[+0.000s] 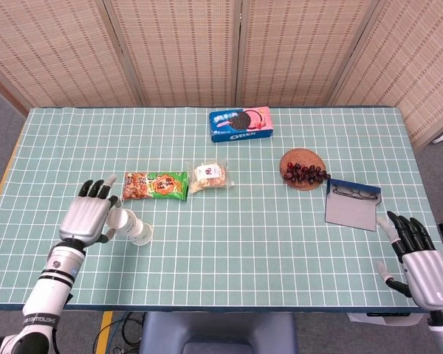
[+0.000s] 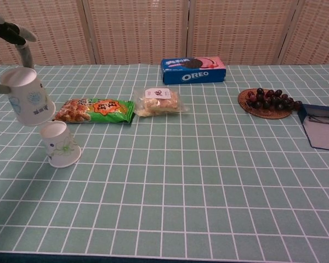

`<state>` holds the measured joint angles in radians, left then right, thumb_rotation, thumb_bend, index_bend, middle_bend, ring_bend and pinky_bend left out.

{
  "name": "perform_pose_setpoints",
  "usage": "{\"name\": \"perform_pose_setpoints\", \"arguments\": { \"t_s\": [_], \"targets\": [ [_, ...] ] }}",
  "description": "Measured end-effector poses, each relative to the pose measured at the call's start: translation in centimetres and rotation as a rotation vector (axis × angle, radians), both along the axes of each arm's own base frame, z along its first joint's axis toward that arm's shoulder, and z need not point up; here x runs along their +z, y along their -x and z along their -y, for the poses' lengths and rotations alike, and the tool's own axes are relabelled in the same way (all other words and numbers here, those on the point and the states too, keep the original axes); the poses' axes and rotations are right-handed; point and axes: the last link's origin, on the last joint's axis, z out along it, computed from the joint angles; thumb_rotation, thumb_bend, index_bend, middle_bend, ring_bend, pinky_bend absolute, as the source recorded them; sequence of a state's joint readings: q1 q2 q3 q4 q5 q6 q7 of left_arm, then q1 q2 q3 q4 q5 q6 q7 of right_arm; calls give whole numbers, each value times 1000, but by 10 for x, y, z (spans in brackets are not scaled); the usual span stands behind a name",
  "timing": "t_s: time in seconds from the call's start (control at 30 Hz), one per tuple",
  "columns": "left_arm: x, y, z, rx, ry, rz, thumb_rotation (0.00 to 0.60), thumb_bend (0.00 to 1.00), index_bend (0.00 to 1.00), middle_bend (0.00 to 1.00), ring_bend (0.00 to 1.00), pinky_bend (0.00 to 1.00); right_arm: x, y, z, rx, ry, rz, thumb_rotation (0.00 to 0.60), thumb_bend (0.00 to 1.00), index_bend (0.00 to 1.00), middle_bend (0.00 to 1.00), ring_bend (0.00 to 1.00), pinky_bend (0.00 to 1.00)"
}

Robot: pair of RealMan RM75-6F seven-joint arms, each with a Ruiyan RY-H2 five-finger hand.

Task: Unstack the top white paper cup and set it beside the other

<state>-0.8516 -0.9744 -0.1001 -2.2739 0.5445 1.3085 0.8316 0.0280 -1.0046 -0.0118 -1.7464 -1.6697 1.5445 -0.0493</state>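
Two white paper cups with green and blue print are apart. The lower cup (image 2: 60,145) (image 1: 141,233) stands upside down on the green checked tablecloth at the front left. The top cup (image 2: 26,102) (image 1: 121,220) hangs tilted just above and to the left of it, clear of it. My left hand (image 1: 88,215) grips this cup from the left; in the chest view only its fingers (image 2: 13,33) show at the upper left edge. My right hand (image 1: 417,258) hovers at the table's front right corner with fingers spread and nothing in it.
A green and orange snack bag (image 1: 156,185) lies just behind the cups, a clear snack packet (image 1: 209,175) beside it. An Oreo box (image 1: 241,124) sits at the back. Grapes on a woven mat (image 1: 303,172) and a grey case (image 1: 352,205) lie at the right.
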Motion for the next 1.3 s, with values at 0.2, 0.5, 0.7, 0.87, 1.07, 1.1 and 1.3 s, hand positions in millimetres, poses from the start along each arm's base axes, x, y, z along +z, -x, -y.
{"name": "perform_pose_setpoints", "arguments": {
  "t_s": [0.2, 0.5, 0.7, 0.87, 1.07, 1.1, 1.3],
  "targets": [
    [11, 19, 2, 8, -26, 22, 600, 295, 439, 0, 0, 0, -5, -3, -2, 9, 0, -19, 600, 339, 55, 0, 0, 0],
    [17, 49, 1, 29, -28, 74, 600, 295, 439, 0, 0, 0, -11, -4, -4, 8, 0, -35, 600, 339, 55, 0, 0, 0],
    [16, 69, -4, 52, -21, 111, 600, 295, 439, 0, 0, 0, -13, -3, -1, -1, -8, -40, 600, 338, 55, 0, 0, 0],
    [12, 82, -10, 62, -5, 133, 600, 295, 439, 0, 0, 0, -14, -2, 0, -6, -12, -42, 600, 338, 55, 0, 0, 0],
    [5, 96, -12, 80, 8, 165, 600, 295, 439, 0, 0, 0, -16, -1, 1, -12, -23, -47, 600, 339, 55, 0, 0, 0],
    [3, 98, -12, 83, 11, 170, 600, 295, 439, 0, 0, 0, -17, -1, 2, -13, -26, -47, 600, 339, 55, 0, 0, 0],
    [-7, 108, -11, 96, 29, 198, 600, 295, 439, 0, 0, 0, -18, -1, 2, -12, -41, -46, 600, 339, 55, 0, 0, 0]
  ]
}}
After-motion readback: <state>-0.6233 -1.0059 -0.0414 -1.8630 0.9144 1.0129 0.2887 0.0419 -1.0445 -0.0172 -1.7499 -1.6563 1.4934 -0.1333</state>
